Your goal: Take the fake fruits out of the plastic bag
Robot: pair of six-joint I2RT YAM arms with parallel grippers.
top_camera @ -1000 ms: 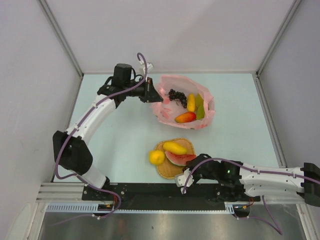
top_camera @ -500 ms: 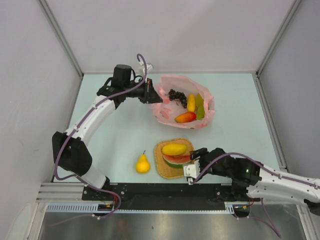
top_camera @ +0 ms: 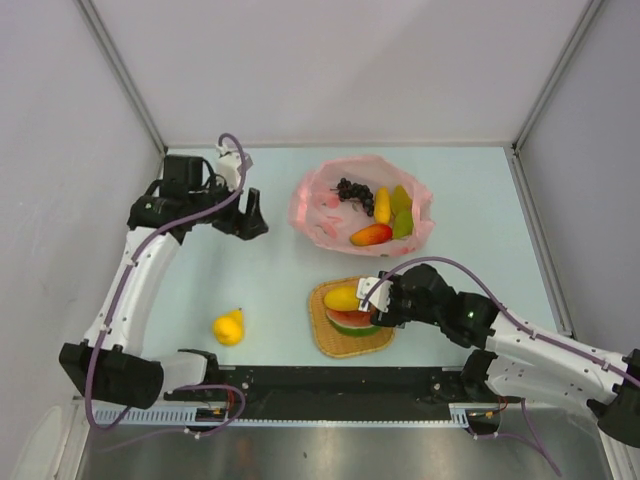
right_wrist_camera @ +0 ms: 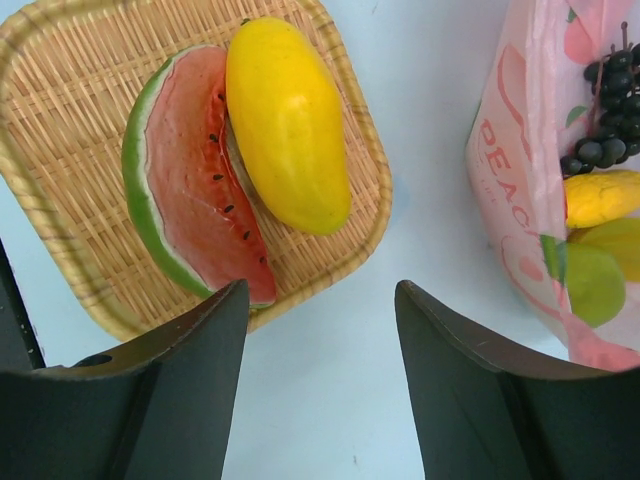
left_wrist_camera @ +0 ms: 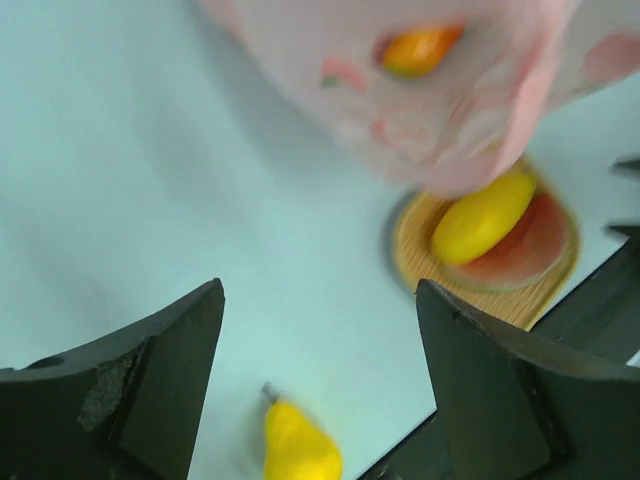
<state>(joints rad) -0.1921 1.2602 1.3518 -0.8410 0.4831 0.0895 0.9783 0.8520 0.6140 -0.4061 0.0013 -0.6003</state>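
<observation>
The left end effector (top_camera: pixel 252 214) hangs with its fingers apart, holding nothing. A yellow plastic pear (top_camera: pixel 229 327) lies on the pale counter (top_camera: pixel 200 270), its stem pointing to the back and slightly right. On the woven tan tray (top_camera: pixel 325 343), a long yellow mango (top_camera: pixel 343 298) lies sideways, touching a red watermelon slice (top_camera: pixel 352 322). The right end effector (top_camera: pixel 372 302) hovers at the tray's right edge, its fingers apart and empty. Farther back, the crinkly pink plastic bag (top_camera: pixel 312 205) lies with its mouth up. Dark grapes (top_camera: pixel 352 190) and other fruits are inside.

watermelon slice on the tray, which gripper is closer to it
Right. The right gripper hangs open just right of the watermelon slice, at the edge of the woven tray. The left gripper is far off, up-table, left of the pink bag.
</observation>
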